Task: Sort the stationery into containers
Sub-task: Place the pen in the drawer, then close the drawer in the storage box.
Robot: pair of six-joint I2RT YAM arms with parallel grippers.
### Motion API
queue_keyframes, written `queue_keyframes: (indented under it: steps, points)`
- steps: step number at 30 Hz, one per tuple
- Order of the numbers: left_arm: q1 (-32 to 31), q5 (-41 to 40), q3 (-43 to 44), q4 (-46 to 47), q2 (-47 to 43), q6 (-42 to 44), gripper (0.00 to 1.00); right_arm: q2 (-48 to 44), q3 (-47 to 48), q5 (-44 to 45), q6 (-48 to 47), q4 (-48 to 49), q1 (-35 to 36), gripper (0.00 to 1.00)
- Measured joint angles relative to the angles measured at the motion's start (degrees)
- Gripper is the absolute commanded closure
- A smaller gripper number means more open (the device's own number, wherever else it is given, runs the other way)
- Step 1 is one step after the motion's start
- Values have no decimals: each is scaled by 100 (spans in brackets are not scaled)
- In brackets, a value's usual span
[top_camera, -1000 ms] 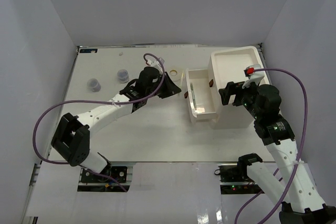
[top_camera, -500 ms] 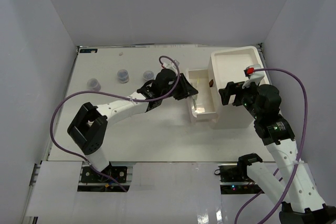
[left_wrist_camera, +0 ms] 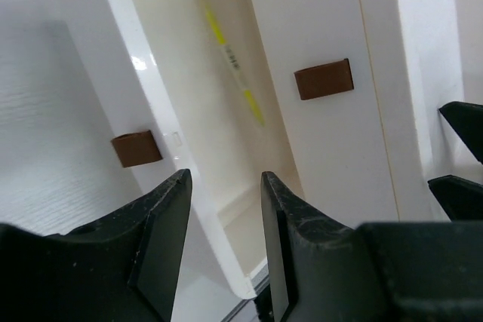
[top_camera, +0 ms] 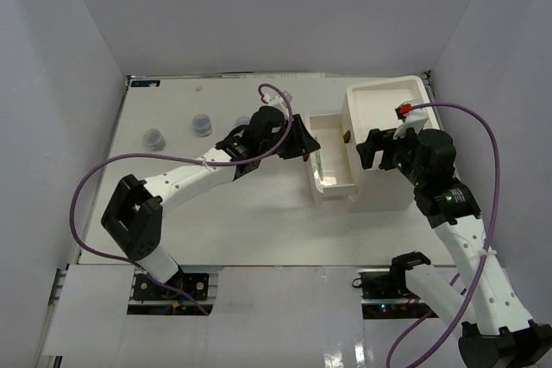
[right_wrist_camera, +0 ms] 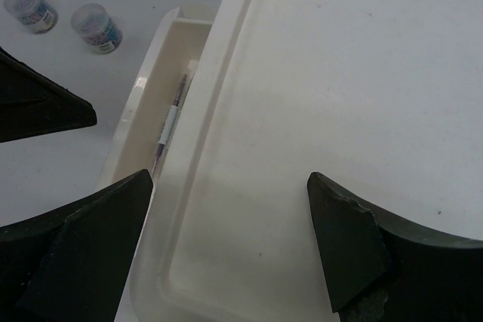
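- On the left of the white desk [top_camera: 216, 213] we see the leftmost jar [top_camera: 154, 138] standing upright, clear with bluish contents, well apart from everything else
- Just to its right and a little farther back stands the second jar [top_camera: 202, 123], also upright and on its own
- The third jar [top_camera: 244, 120] is partly hidden behind the left arm [top_camera: 185, 180], which stretches from the near left corner across the desk toward the organiser
- The left hand [top_camera: 304, 146] hangs at the front of the pulled-out drawer [top_camera: 332, 197]; in the wrist view its fingers [left_wrist_camera: 162, 231] stand apart with nothing between them, and we cannot tell whether they touch the drawer's front wall
- A brown handle [left_wrist_camera: 136, 148] sits on that front wall, just beside the left finger
- Inside the drawer the pale yellow pen [left_wrist_camera: 230, 62] lies flat along the floor, lengthwise, free of the hand
- A second brown handle [left_wrist_camera: 324, 79] shows on the white face right of the open drawer
- The white organiser [top_camera: 388, 187] stands at the right side of the desk, its shallow tray top [right_wrist_camera: 317, 111] facing up
- The right hand [top_camera: 380, 151] hovers over the tray top's near left part; its fingertips [right_wrist_camera: 355, 254] are spread wide and grip nothing
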Motion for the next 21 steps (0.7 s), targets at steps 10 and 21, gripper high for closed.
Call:
queue_keyframes:
  steps: [10, 21]
  points:
    - [741, -299, -481, -424, -623, 1231, 56, 345, 245, -70, 48, -114, 0, 10]
    - [785, 63, -258, -299, 852, 1773, 59, 734, 658, 369, 83, -396, 0, 10]
